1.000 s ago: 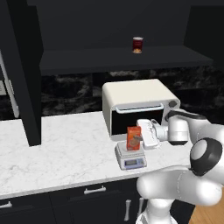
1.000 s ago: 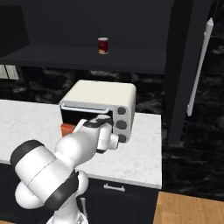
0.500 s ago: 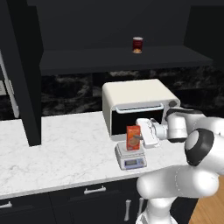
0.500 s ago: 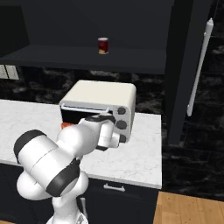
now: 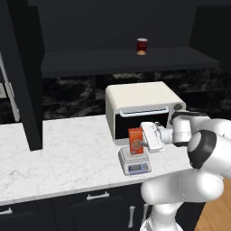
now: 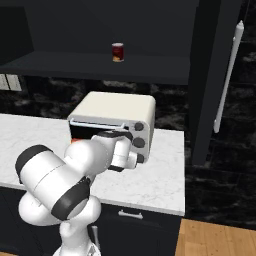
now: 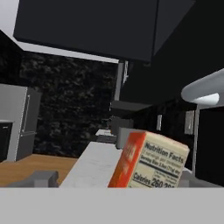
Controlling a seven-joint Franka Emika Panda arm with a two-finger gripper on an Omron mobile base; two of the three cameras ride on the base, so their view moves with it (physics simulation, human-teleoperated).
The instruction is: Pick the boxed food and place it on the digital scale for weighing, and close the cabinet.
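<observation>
The boxed food sits tilted on the digital scale on the table, so that half looks done. The gripper is right beside it, fingers spread apart, holding nothing. The cabinet is open.

- Both base views are dim overall: the black cabinet and the wall behind swallow most of the light, and detail in them is lost.
- The white marble bench is the brightest surface, evenly lit from above, with no glare.
- Soft, faint shadows lie under the toaster oven and beside the digital scale.
- The arm's white shells show smooth rendered shading, with no hard highlights.
- The silver bar handle catches a pale sheen.
- The hand view is dark at the top and slightly soft; the boxed food is lit well enough that its large print reads.
- No edge distortion is noticeable in any view.
</observation>
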